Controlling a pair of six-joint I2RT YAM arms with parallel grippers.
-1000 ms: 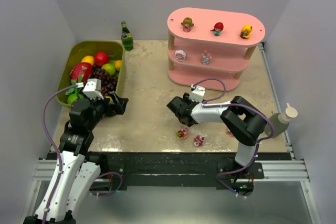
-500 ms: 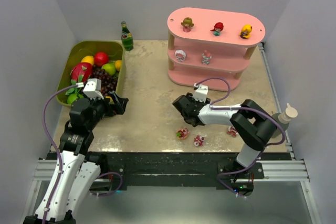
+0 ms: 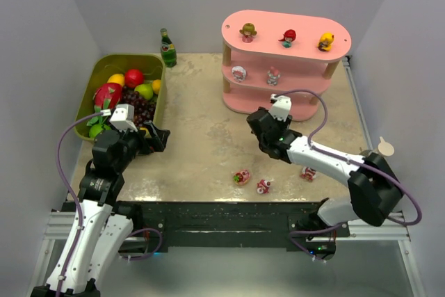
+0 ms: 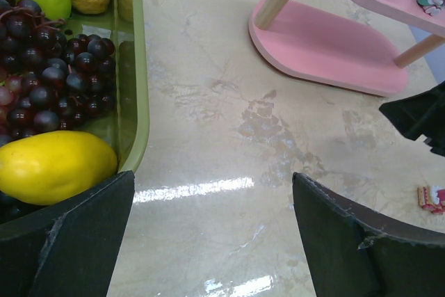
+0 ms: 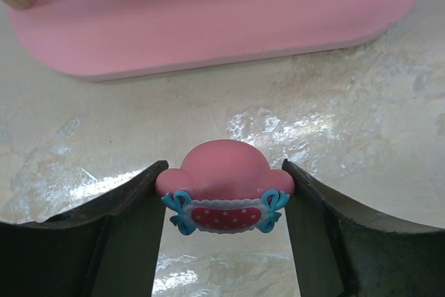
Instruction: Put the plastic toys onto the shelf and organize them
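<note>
Your right gripper [image 5: 226,206] pinches the pink toy [image 5: 226,175] by its two sides, just on the near side of the shelf [image 5: 208,19]. The toy looks light, hard and probably slippery, so hold it at the wide middle. Your left gripper [image 4: 212,241] is spread and holds nothing.

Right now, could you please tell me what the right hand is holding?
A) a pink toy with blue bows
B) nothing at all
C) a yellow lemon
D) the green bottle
A: in the right wrist view the right hand is closed on a pink toy with blue bows, with the bottom board of the shelf just ahead.
</note>
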